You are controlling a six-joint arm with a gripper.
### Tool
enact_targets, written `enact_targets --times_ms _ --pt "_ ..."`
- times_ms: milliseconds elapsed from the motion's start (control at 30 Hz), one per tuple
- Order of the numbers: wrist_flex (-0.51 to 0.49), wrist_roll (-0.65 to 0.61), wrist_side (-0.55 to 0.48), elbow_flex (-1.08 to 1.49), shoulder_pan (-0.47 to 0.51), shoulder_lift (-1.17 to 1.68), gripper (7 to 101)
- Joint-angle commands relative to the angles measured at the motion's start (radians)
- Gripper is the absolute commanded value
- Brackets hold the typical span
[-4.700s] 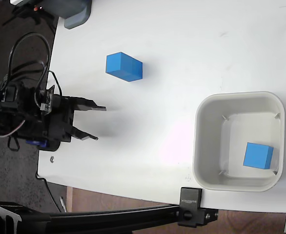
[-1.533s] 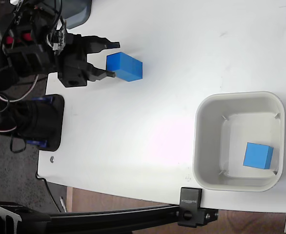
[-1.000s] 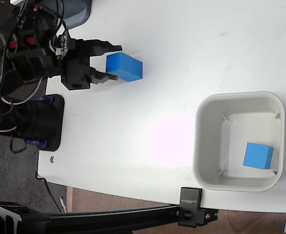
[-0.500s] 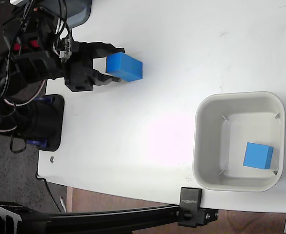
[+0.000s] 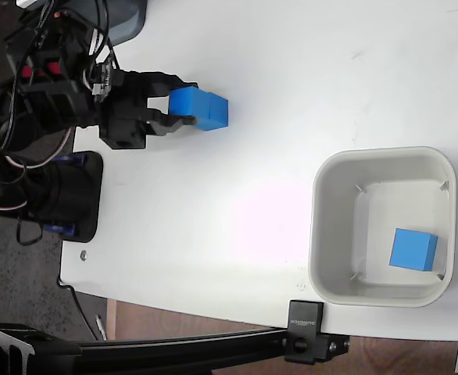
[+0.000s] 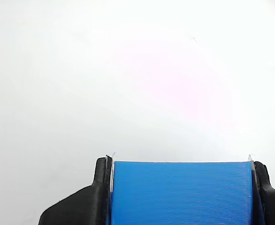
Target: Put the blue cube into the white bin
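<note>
Two blue cubes [image 5: 202, 108], one stacked on the other, rest on the white table at upper left in the fixed view. My black gripper [image 5: 185, 101] reaches the top one from the left, one finger on each side of its near end. The wrist view shows that cube [image 6: 182, 192] filling the gap, with both fingers [image 6: 100, 187] pressed against its sides. The gripper [image 6: 182, 187] is shut on it. Far off at lower right sits the white bin [image 5: 323, 226], and a third blue cube [image 5: 413, 249] lies inside it.
The arm's black base and cables [image 5: 41, 117] crowd the table's left edge. A grey object [image 5: 123, 19] sits at the top left corner. A black clamp [image 5: 307, 332] grips the table's lower edge below the bin.
The gripper has slid right over the top cube's near end and its fingers have closed against the cube's sides. The cube has shifted slightly. The bin and its cube are unchanged.
</note>
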Motion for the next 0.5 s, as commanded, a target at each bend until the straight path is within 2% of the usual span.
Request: enact_targets --times_ms 33,167,267,367,500 --pt "0.021 0.000 0.017 -0.048 -0.006 0.029 43.5" --pt "0.117 -0.043 0.015 -0.153 0.000 0.032 43.0" --pt "0.202 -0.138 -0.026 -0.267 0.064 0.049 43.0" --pt "0.219 -0.247 -0.127 -0.362 0.193 0.048 43.3" --pt "0.149 -0.362 -0.347 -0.482 0.425 -0.025 44.4"
